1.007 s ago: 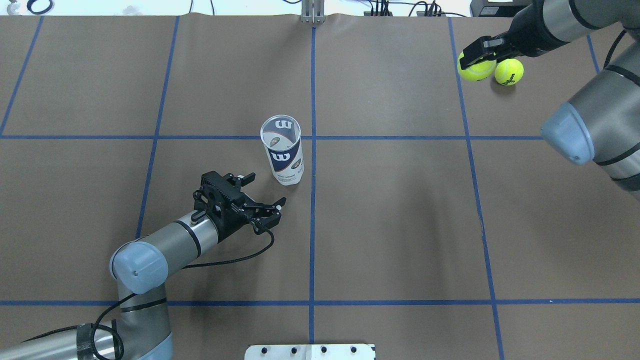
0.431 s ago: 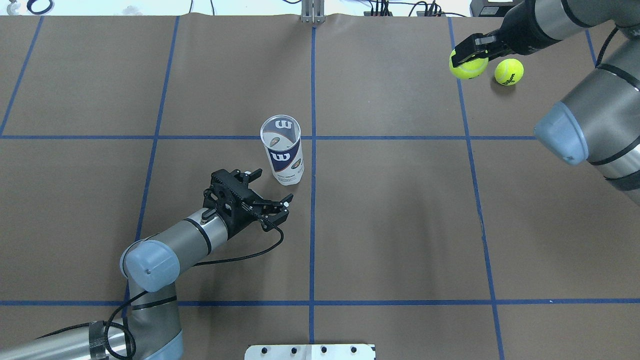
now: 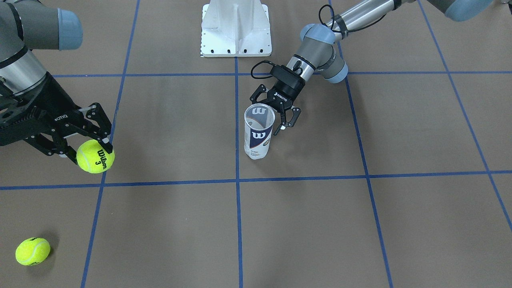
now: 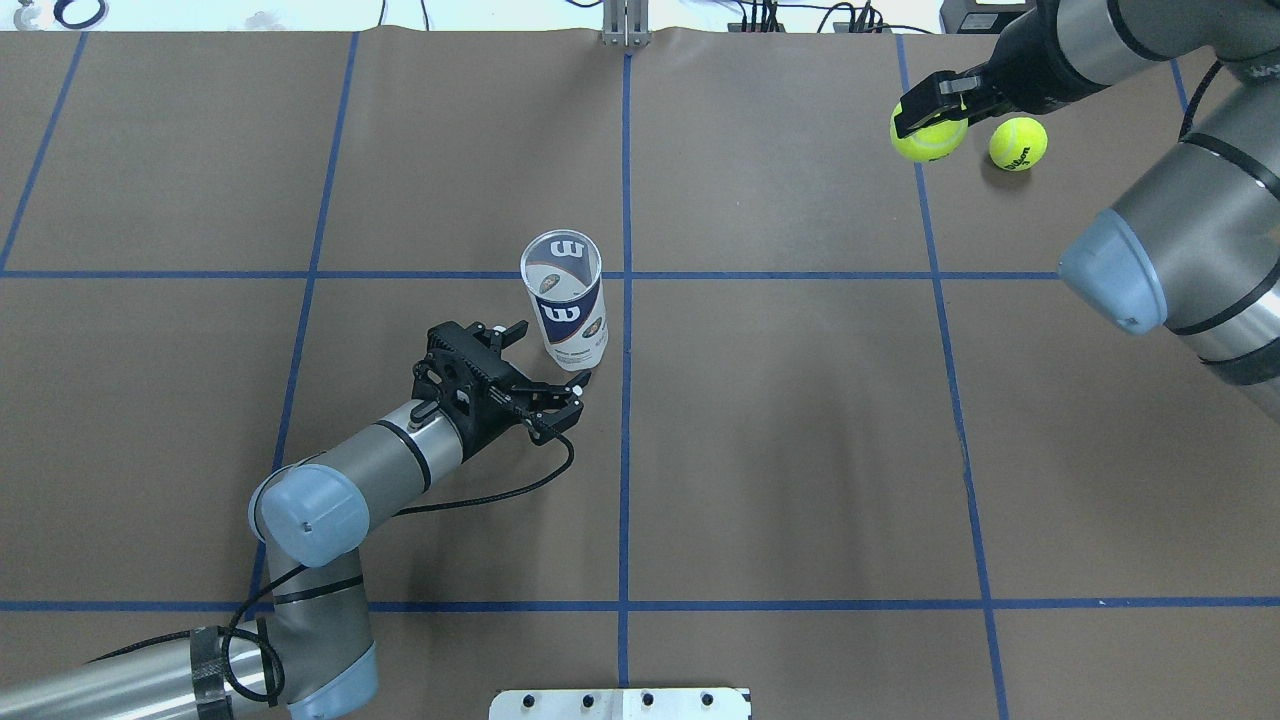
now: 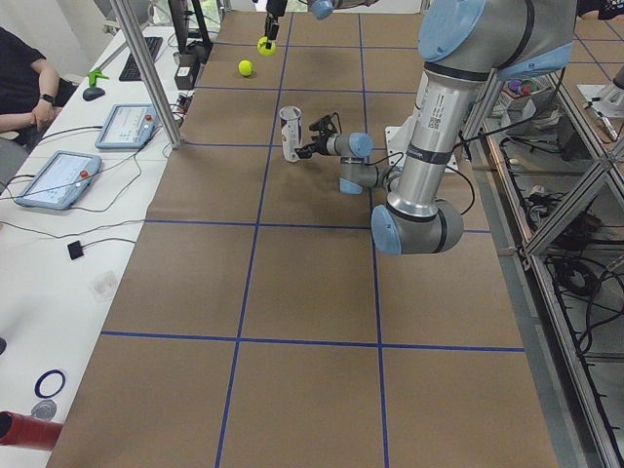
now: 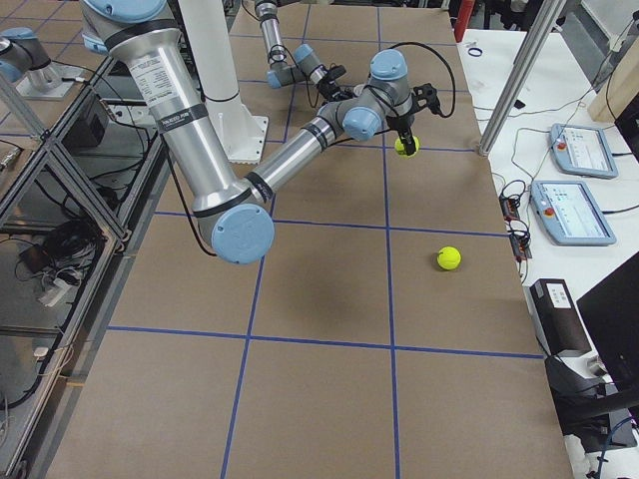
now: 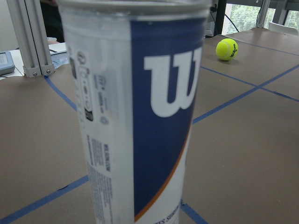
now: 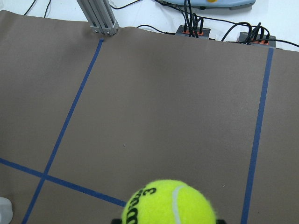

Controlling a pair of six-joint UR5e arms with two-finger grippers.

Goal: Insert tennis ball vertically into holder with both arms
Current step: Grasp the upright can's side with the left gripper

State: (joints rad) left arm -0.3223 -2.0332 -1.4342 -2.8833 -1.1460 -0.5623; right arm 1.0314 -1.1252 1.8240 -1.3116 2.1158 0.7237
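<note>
Holder (image 4: 563,300) stands upright mid-bench, left gripper (image 4: 550,355) spread open beside it — right gripper (image 4: 927,113) grasps a ball (image 4: 930,143) near the far right corner.

The holder (image 7: 135,112) blurs across my left wrist view, its base cut off. Well away from the holder, the tennis ball (image 8: 168,203) I hold is cropped below.

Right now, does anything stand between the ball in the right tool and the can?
Nothing visible does. Only table surface lies between the held ball and the can; the other ball sits beyond, off that path.
</note>
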